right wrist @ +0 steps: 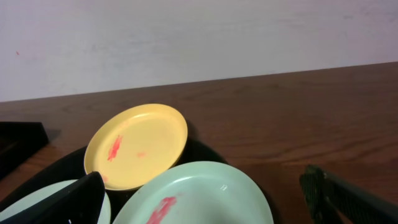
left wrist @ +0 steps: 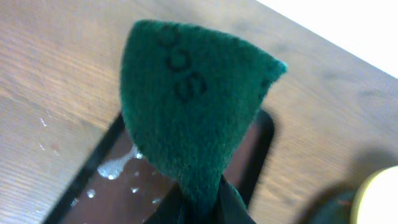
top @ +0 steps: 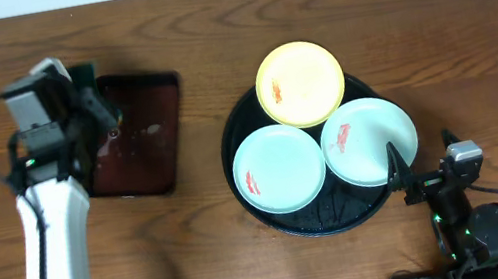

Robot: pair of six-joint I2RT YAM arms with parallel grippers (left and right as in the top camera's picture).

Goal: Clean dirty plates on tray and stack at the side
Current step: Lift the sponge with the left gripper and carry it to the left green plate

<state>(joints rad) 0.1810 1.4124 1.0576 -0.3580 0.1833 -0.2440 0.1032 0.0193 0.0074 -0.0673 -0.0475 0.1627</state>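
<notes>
- Green scouring pad [left wrist: 193,112], rough-fibred and folded to a point, fills the left wrist view; I see dark printed letters on its face.
- Left gripper [left wrist: 202,210] is clamped on the pad's lower end, with the pad standing up out of the dark fingers.
- I read that gripper as hanging well apart from the large round black tray [top: 333,219], on the left arm's side of it.
- Beneath the pad lies a small rectangular dark brown tray [top: 142,137] with water drops on its glossy surface. It sits apart from the black tray, with a strip of brown wooden table [top: 433,27] between them.
- All three dirty plates lie on the black tray.
- Pale yellow round plate [top: 300,83] sits at the black tray's far edge and overhangs the rim. It carries faint red-orange smears near its middle.
- Pale mint-white plate [top: 279,167] lies on the part of the black tray nearest the brown tray, with a red smear close to its own edge.
- Second mint-white plate [top: 368,140] lies on the opposite part of the black tray and juts over the rim there. It has a red smear toward the tray's centre.
- The two mint plates touch each other, and the yellow plate's edge overlaps both.
- Right gripper [right wrist: 204,180] hovers at the black tray's near edge, just beside the second mint plate. Its fingers are spread wide and hold nothing.
</notes>
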